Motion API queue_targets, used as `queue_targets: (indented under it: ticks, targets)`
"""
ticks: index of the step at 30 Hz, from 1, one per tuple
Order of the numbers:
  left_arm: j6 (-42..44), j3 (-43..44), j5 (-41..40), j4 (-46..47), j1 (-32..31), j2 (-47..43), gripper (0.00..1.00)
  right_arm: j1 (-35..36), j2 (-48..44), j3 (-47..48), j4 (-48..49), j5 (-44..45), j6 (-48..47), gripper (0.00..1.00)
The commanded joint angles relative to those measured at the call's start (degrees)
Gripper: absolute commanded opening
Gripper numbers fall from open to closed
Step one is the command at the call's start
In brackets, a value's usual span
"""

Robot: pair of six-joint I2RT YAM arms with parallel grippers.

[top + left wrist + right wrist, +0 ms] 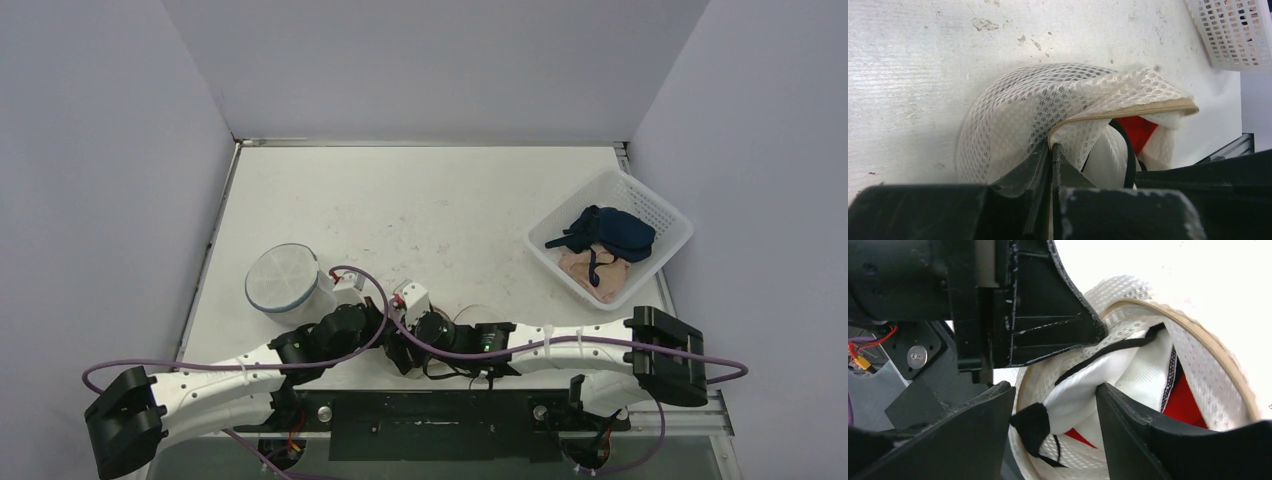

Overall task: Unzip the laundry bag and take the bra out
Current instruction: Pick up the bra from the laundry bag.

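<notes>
Near the table (420, 200) edge, left jaws pinch the limp laundry bag (1018, 110); right jaws gape around the soft bra (1073, 397) fold, not yet a hold

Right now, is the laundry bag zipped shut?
No: in the left wrist view the tan zipper edge of the laundry bag gapes open, with red and white fabric showing inside.

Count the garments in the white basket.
2: a dark blue garment on top, a pink garment partly under it at the basket's near end. Others may lie hidden below.
</notes>
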Motion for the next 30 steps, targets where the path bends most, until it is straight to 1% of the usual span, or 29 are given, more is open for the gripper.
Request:
queue_targets:
  ticks: [1,5,9,14,18,23,25,30]
  targets:
    - [-0.51,0.19,-1.17,0.36,0.45,0.4,0.0,0.81,-1.34,1.87,1.46,4.88,-0.17,0.63]
    - [-0.86,-0.3,-1.7,0.35,0.54,0.55,0.0,0.55,-3.77,0.45,-1.4,11.14,2.67,0.66]
    - [-1.15,-0.47,-1.94,0.34,0.71,1.17,0.0,-0.36,-5.11,-1.33,-3.2,12.82,4.91,0.7]
    - [-1.31,-0.25,-1.67,0.38,0.73,2.16,0.0,-3.06,-5.69,-4.26,-2.75,10.17,8.03,0.75]
    - [-1.41,-0.16,-1.31,0.92,0.84,2.48,0.0,-4.9,-5.76,-6.58,1.04,5.73,9.4,0.78]
    - [-1.47,-0.08,-0.59,1.86,0.85,2.75,0.0,-5.08,-2.63,-5.33,1.08,4.5,9.57,0.8]
    - [-1.5,0.03,-0.41,2.07,0.85,2.87,0.0,-5.08,-1.58,-5.02,1.42,3.47,9.66,0.79]
    - [-1.58,-0.12,-0.06,2.42,0.87,3.13,0.0,-4.99,0.76,-4.09,1.85,0.61,9.66,0.73]
